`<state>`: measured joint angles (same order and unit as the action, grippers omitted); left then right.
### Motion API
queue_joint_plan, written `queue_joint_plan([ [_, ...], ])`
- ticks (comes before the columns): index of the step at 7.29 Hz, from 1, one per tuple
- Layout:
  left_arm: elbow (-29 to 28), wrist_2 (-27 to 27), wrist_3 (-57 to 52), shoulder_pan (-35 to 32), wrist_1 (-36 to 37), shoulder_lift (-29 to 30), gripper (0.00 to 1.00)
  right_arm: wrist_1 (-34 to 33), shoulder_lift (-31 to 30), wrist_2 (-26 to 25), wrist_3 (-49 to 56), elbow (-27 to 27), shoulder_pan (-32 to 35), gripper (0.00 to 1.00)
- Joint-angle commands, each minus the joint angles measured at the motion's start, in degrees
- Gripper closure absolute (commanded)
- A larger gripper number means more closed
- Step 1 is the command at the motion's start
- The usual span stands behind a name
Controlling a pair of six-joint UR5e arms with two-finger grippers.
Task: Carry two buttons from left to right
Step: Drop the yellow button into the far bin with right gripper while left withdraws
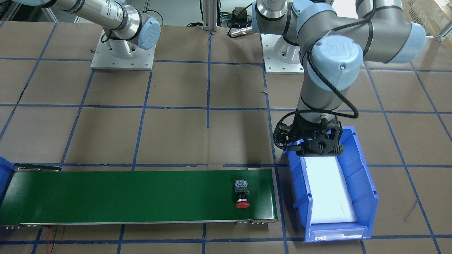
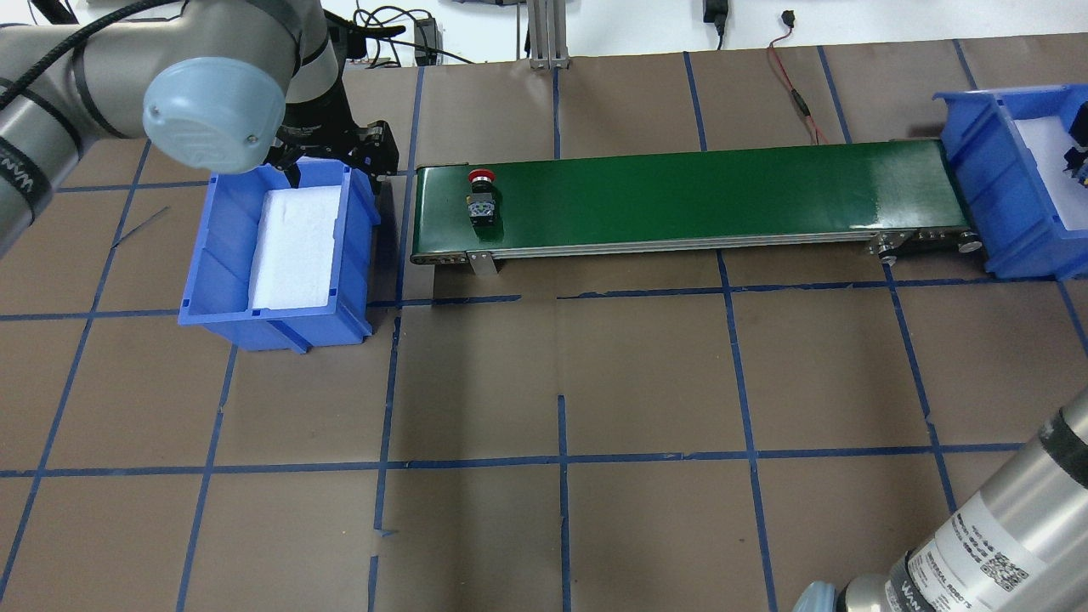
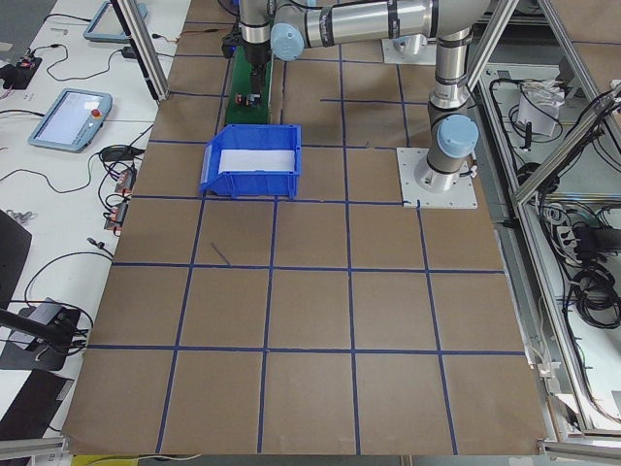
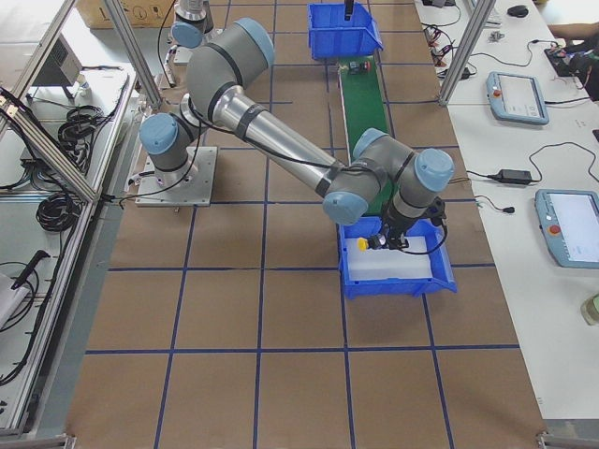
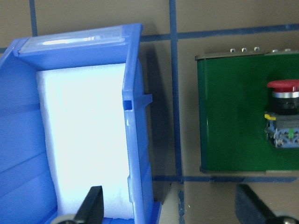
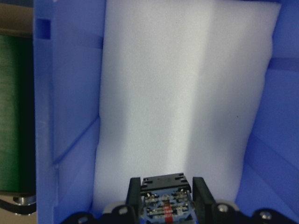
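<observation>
From the right end, the right gripper comes first, clamped on the yellow button just above the foam of the right bin. It has not let go, so I'd call your first delivery nearly done. Farther off, the red button lies at the left end of the green belt, yet to cross, and beyond it the left gripper hangs wide apart over the left bin, which shows only foam.

Bright, even overhead light; the foam glares white, wrist views slightly soft, shadows faint.
</observation>
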<state>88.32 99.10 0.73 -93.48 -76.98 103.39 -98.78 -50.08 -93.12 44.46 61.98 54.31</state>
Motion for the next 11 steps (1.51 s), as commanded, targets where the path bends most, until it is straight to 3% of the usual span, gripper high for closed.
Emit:
queue_joint_plan([
  [1, 0.99, 0.13, -0.12, 0.14, -0.7, -2.84, 0.0, -2.28, 1.91, 0.04, -0.16, -0.11, 0.27, 0.92],
  [4, -5.32, -0.39, -0.12, 1.36, -14.37, -6.08, 0.0, -3.96, 4.2, 0.13, -0.34, -0.28, 0.36, 0.92],
  [5, -6.22, -0.83, -0.12, 1.72, -16.34, -7.84, 0.0, -3.96, 4.29, 0.13, -0.34, -0.2, 0.45, 0.84],
  [6, -6.49, -2.92, -0.12, 1.63, -16.36, -8.46, 0.0, -3.96, 4.46, 0.22, -0.34, -0.11, 0.45, 0.63],
  [8, -5.27, -5.05, -0.99, 1.72, -16.01, -9.43, 0.0, -3.87, 4.81, 1.26, -0.16, -0.19, 0.45, 0.58],
  [11, -6.48, -11.11, -0.82, 3.73, -15.48, -4.1, 0.0, -3.96, 4.9, 1.36, 0.01, -0.37, 0.36, 0.53],
])
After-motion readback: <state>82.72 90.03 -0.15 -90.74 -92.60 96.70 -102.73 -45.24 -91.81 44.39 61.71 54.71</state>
